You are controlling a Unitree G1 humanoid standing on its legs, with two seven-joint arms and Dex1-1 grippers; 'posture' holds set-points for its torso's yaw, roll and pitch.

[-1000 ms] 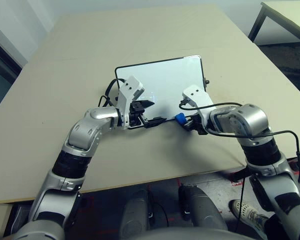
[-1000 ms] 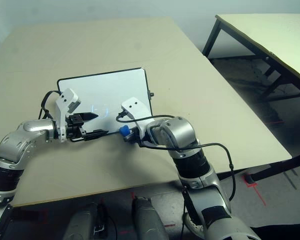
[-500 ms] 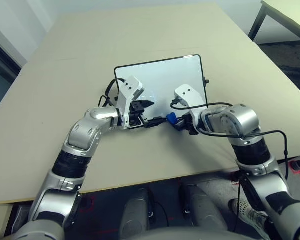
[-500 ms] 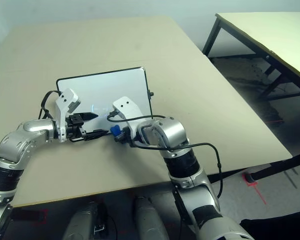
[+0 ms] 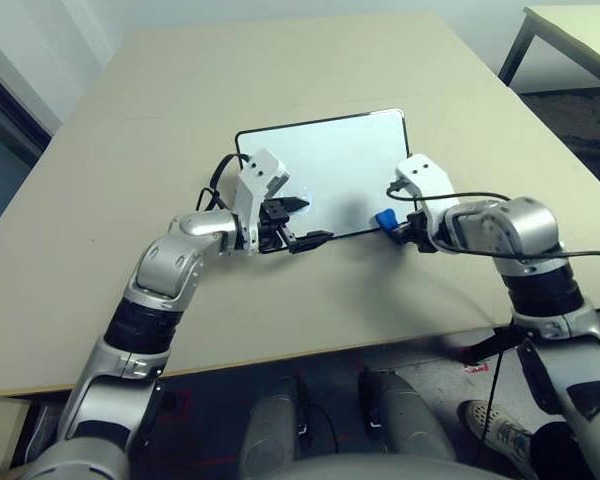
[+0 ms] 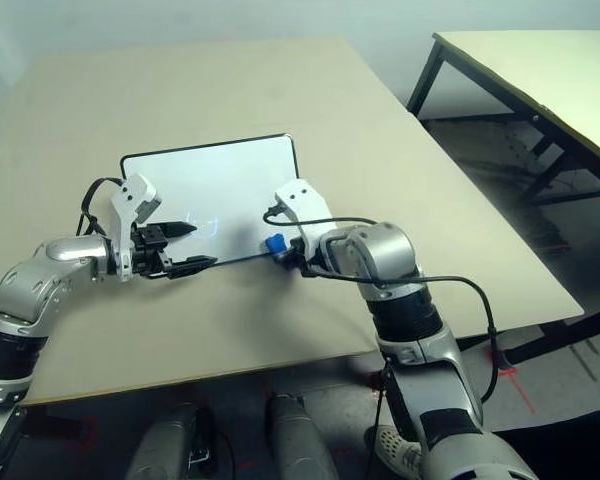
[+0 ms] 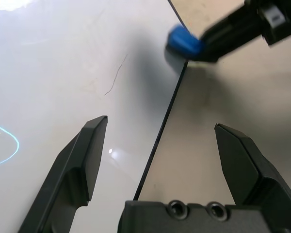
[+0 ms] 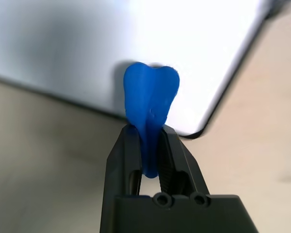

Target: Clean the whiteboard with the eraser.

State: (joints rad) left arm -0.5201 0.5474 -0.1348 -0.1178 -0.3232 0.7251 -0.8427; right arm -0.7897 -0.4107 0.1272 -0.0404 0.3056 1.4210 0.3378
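Two pincers: both are working at the near edge of the whiteboard (image 5: 325, 165), which is propped at a tilt on the worktop (image 5: 130, 120).
Right pincer (image 8: 149, 145): it is clamping the blue eraser (image 5: 385, 220) at the board's near right corner.
Left pincer (image 7: 167, 150): its fingers are standing apart, straddling the board's near edge.
Progress: most of the surface is looking clean; a thin dark line (image 7: 115, 75) is remaining.
Hard to tell: whether the eraser is actually touching the board.

Lower end of the eraser (image 8: 150, 109) hidden between the right gripper's (image 8: 150, 145) fingers (image 8: 121, 160).
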